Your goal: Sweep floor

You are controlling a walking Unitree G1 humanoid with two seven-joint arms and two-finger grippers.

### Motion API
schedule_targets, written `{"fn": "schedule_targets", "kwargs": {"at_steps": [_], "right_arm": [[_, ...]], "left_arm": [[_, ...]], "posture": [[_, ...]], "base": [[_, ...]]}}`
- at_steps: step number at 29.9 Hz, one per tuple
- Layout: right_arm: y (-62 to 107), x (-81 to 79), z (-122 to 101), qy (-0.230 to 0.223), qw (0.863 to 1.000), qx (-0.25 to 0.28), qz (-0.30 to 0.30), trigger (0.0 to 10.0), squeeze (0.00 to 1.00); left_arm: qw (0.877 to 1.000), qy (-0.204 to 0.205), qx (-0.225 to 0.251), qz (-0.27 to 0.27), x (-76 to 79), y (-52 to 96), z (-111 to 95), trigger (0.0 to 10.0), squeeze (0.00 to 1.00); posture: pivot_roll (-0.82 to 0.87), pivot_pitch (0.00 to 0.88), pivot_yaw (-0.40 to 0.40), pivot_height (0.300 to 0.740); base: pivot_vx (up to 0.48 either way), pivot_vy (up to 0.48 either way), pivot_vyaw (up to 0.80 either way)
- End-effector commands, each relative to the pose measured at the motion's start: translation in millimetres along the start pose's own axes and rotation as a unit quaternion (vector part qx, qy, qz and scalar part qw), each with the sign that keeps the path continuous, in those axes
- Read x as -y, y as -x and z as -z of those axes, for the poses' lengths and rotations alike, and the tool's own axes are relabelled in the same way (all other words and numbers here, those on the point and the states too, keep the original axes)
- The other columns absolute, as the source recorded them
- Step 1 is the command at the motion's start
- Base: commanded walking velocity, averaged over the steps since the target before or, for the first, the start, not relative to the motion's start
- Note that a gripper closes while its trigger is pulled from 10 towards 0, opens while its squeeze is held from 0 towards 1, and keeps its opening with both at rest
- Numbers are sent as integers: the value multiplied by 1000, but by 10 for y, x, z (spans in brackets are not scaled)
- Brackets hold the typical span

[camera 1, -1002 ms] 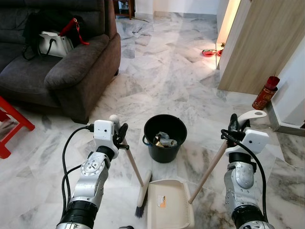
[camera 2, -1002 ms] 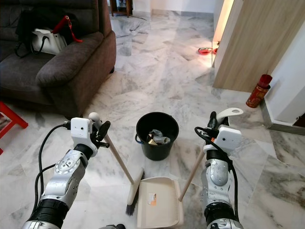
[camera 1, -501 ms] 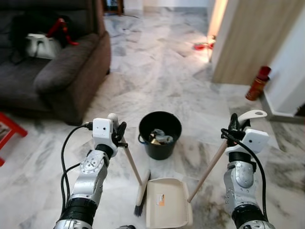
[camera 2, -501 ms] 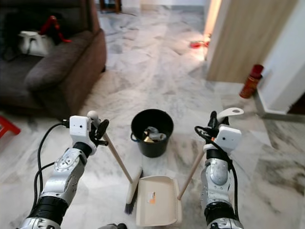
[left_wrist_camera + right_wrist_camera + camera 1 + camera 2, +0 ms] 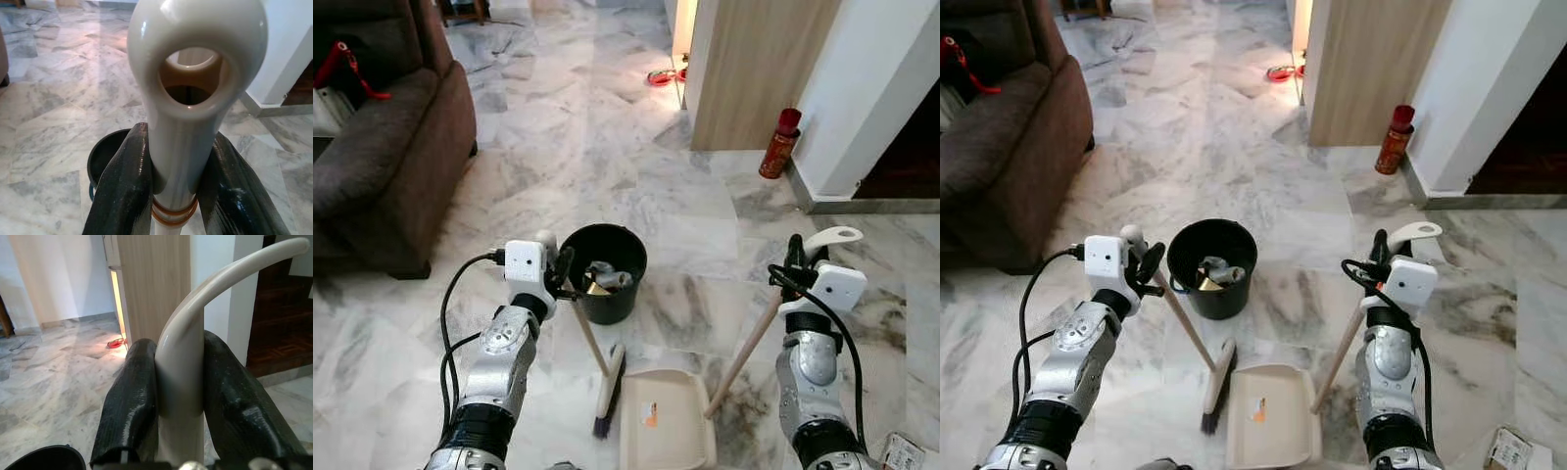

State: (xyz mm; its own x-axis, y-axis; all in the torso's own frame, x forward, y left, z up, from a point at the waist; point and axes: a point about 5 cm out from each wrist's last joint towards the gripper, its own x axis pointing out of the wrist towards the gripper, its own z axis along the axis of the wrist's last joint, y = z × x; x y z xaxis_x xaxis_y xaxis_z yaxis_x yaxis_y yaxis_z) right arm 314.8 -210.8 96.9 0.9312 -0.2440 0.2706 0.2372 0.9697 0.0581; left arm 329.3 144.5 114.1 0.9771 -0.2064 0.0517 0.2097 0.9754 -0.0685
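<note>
My left gripper (image 5: pixel 558 271) is shut on the cream top of a wooden-handled broom (image 5: pixel 592 350), whose bristle head (image 5: pixel 609 394) rests on the marble floor. The left wrist view shows the two black fingers (image 5: pixel 124 191) clamped around the handle's looped end (image 5: pixel 193 73). On the other side, my right gripper (image 5: pixel 793 257) is shut on the curved cream handle (image 5: pixel 183 372) of a beige dustpan (image 5: pixel 666 431) that sits flat on the floor beside the broom head. A black bucket (image 5: pixel 601 270) holding crumpled trash stands just beyond the broom.
A dark grey sofa (image 5: pixel 382 157) fills the far left. A wooden door panel (image 5: pixel 754 69) and a white wall corner (image 5: pixel 871 98) stand at the back right, with a red can (image 5: pixel 778 143) at their foot. A small box (image 5: pixel 901 455) lies at the near right.
The whole view has swung to the right: the sofa slid left and more of the dark doorway came in. Both grippers keep their hold on broom and dustpan.
</note>
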Motion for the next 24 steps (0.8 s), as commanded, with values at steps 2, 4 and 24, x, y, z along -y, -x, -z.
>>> {"fn": "schedule_targets", "kwargs": {"at_steps": [2,4,24], "right_arm": [[-10,-3,-6,2,1000,0,0,10000,0],[7,-12,11,3,1000,-4,-3,10000,0],[-3,-5,12,3,1000,-7,-2,10000,0]], "left_arm": [[1000,-8,9,-2,-5,-7,-40,10000,0],[1000,-7,11,-11,-18,0,-39,10000,0],[999,-34,17,-29,-63,-17,-74,10000,0]], "posture": [[140,127,8,740],[139,129,7,740],[139,132,10,740]], "base": [[0,0,-800],[0,0,-800],[0,-109,-800]]}}
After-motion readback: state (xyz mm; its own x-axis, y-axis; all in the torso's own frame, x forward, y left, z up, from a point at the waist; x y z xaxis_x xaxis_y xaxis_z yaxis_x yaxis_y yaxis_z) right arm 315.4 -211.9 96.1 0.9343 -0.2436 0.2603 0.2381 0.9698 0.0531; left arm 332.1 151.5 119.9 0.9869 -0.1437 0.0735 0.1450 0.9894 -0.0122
